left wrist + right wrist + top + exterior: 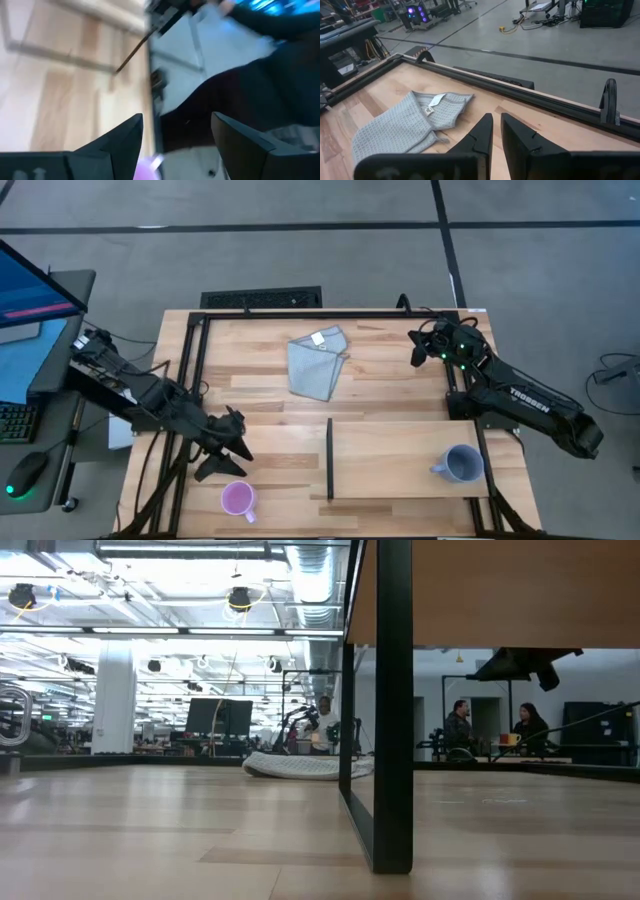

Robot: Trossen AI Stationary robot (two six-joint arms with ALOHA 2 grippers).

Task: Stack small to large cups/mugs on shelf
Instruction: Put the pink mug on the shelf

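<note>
Left gripper (228, 448): hanging half open, empty, at 11 o'clock of pink mug (238, 499).
Right gripper (416, 347): waiting, narrow, empty.
Advice: centering jaws over mug rim before closing.

Your left arm reaches in from the worktop's left edge toward the near-left corner, wrist angled down. Left gripper (228, 448) sits near the front edge, its fingers (117, 137) about half apart with nothing between them. Your right arm lies folded along the right edge, elbow out past the worktop, wrist pointing back to the far-right corner. Right gripper (418, 345) rests there, fingers (480, 132) nearly together with a narrow gap, empty.
</note>
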